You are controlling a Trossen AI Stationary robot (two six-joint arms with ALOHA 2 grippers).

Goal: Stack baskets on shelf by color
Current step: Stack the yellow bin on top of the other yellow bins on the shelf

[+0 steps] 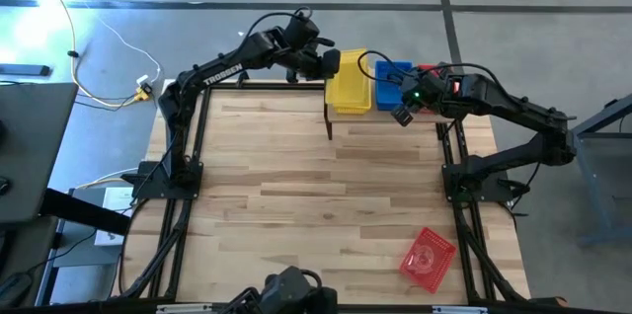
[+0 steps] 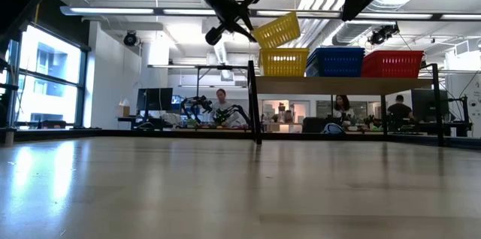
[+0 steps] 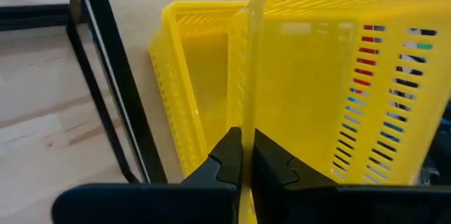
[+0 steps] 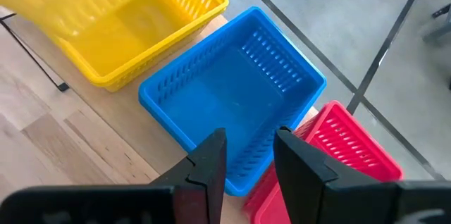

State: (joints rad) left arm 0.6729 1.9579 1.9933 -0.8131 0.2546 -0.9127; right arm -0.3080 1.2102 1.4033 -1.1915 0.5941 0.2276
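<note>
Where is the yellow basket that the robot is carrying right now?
In the low view the tilted yellow basket hangs in the left pincer, just above another yellow basket at the shelf's left end, beside the blue basket.

Looking down past the right gripper (image 4: 250, 155), fingers (image 4: 210, 164) parted, onto a blue basket (image 4: 232, 97) on the wooden shelf (image 4: 77, 136). Flanked by a yellow basket (image 4: 130, 30) on one side and a red basket (image 4: 331, 157) on the other, both just beside it.
</note>
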